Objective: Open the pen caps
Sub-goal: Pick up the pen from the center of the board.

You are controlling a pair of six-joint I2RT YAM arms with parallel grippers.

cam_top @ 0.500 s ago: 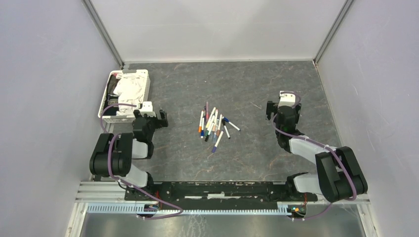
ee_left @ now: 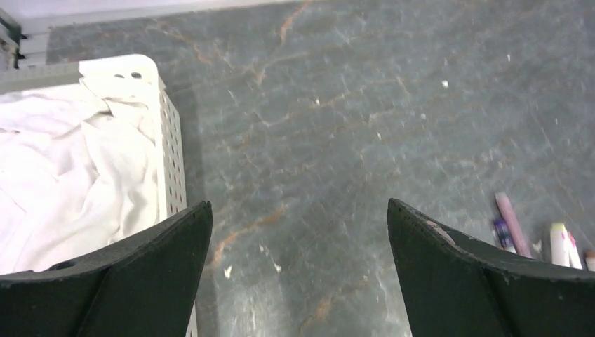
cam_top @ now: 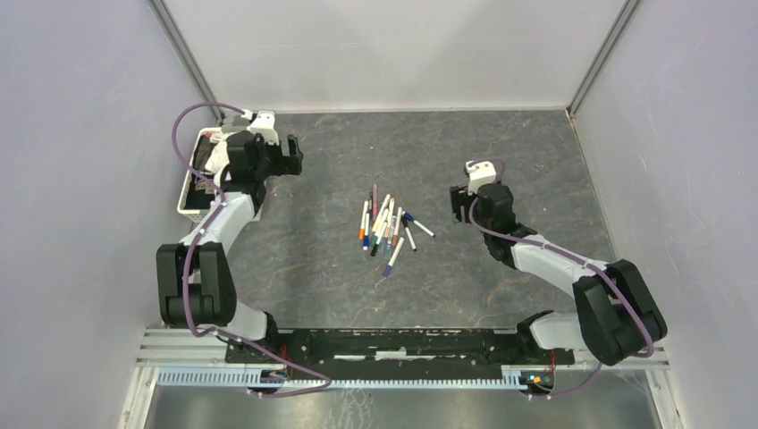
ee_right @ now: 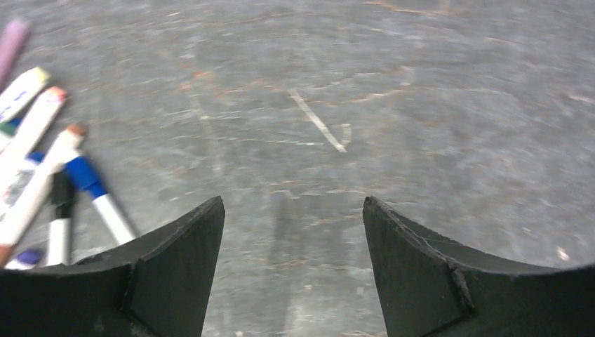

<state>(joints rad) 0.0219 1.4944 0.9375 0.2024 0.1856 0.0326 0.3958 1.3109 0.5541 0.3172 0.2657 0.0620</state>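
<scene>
Plastic, light and probably slick, the short coloured pen caps [ee_right: 85, 175] sit on thin white pen barrels [ee_right: 42, 123] heaped between the left gripper [cam_top: 288, 156] and right gripper [cam_top: 462, 202], both gaping empty. Each cap likely wants a crosswise pinch, with the barrel held by the other gripper.

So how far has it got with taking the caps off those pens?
Nothing looks done: the small coloured plastic caps all seem to sit on the thin white pens piled mid-table. Nothing is in hand either: the left tool hangs open by the white perforated tray, the right tool open beside the pile. Every cap is left.
</scene>
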